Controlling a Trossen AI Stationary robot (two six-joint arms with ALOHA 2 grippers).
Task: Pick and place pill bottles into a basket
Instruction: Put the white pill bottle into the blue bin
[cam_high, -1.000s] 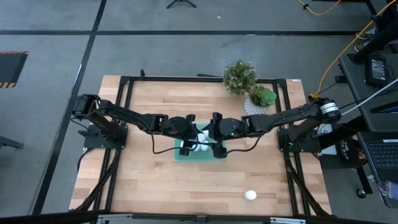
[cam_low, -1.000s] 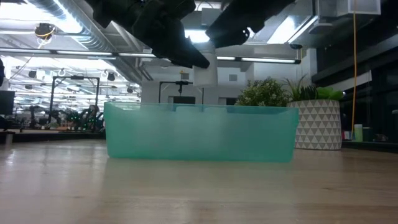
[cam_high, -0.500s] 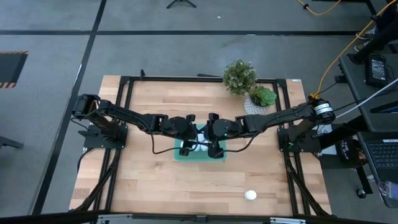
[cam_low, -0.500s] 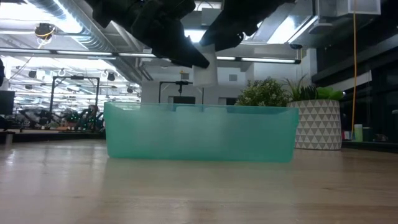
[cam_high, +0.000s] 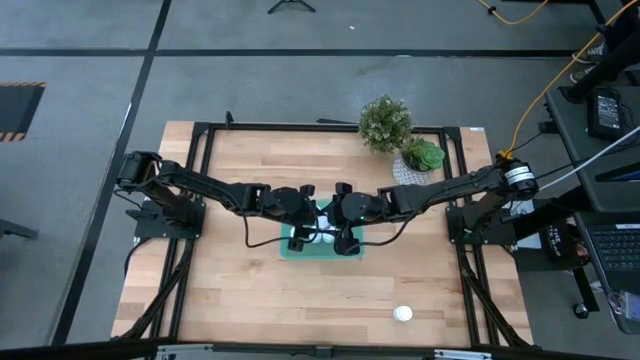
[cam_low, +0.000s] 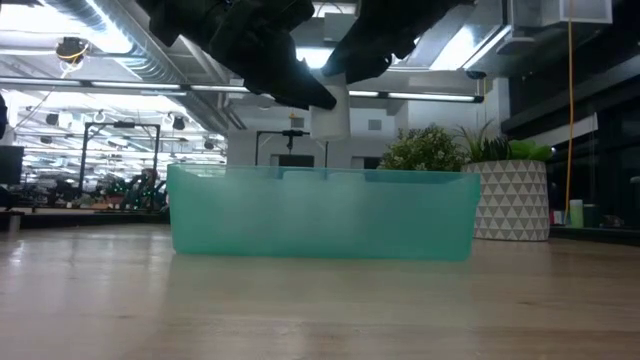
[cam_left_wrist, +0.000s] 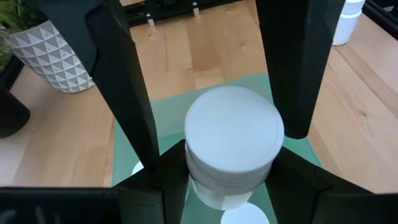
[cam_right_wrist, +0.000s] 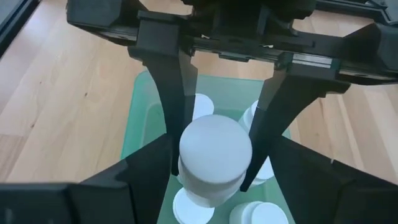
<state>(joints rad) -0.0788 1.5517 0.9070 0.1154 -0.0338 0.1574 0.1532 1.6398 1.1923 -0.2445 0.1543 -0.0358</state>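
Basket (cam_high: 322, 246) sits mid-table; left gripper (cam_left_wrist: 214, 134) grasps a bottle (cam_left_wrist: 233, 146) above it, right gripper (cam_right_wrist: 217, 146) is part open around the same bottle's top

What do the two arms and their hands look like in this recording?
Both are matte black, slim jointed arms on dark bases at the table's side edges. The right arm has a silver band near its base. Black cables loop beneath each forearm. The left hand and right hand each carry two flat, tapering black fingers on a dark crossbar.
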